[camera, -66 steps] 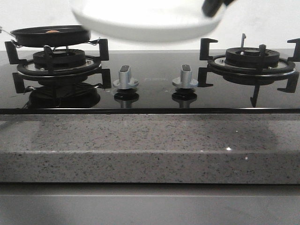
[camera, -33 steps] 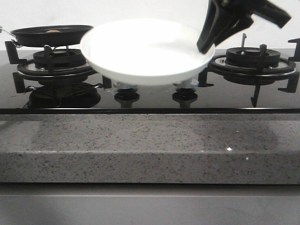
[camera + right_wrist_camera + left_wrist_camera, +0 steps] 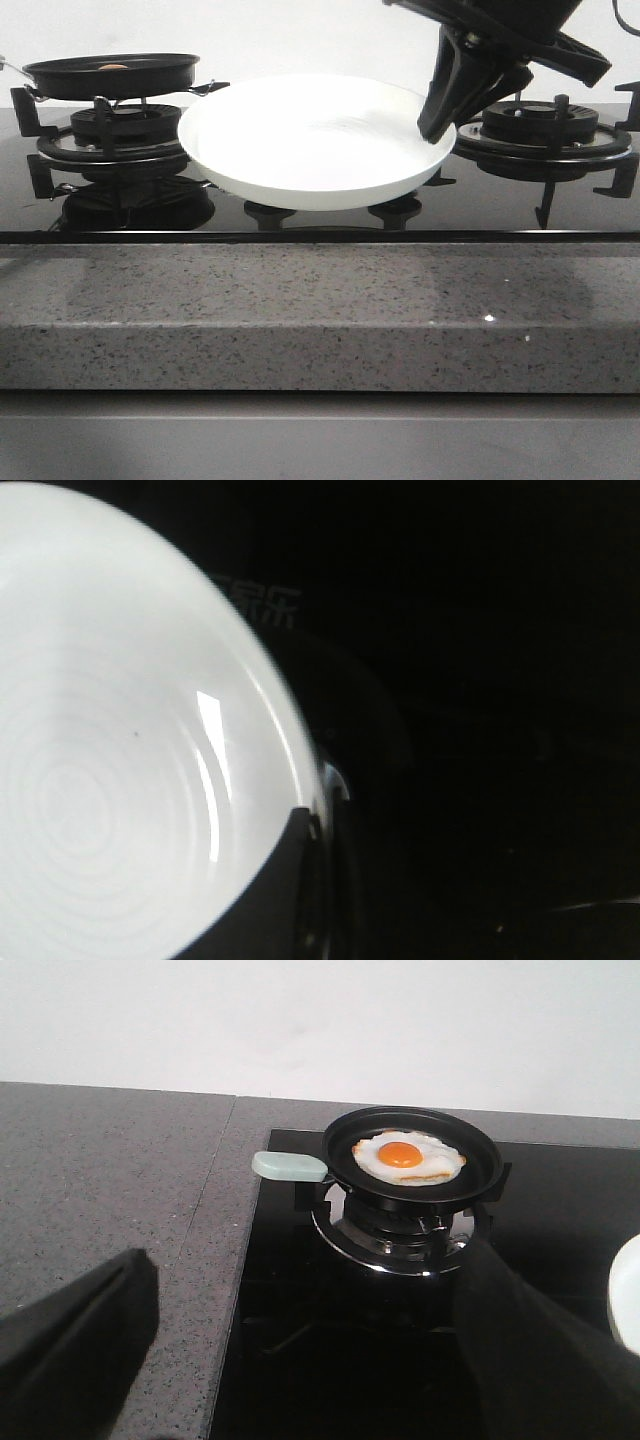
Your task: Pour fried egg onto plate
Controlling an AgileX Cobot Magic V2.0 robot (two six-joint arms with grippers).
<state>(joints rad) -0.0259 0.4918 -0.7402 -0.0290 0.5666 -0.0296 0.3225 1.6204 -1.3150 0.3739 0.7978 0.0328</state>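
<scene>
While the right gripper (image 3: pixel 436 128) pinches the glossy, rigid, probably breakable plate (image 3: pixel 315 140) by its rim, the left gripper (image 3: pixel 300 1360) hangs spread and empty, and the fried egg (image 3: pixel 405 1157) looks floppy and slick, best tipped out via the pan handle (image 3: pixel 288 1166).

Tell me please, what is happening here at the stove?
The right gripper holds the white plate by its rim, above the stovetop between the two burners. The fried egg lies in the black pan on the left burner. The left gripper is open and holds nothing, some way from the pan's handle. Nothing is poured yet.
</scene>
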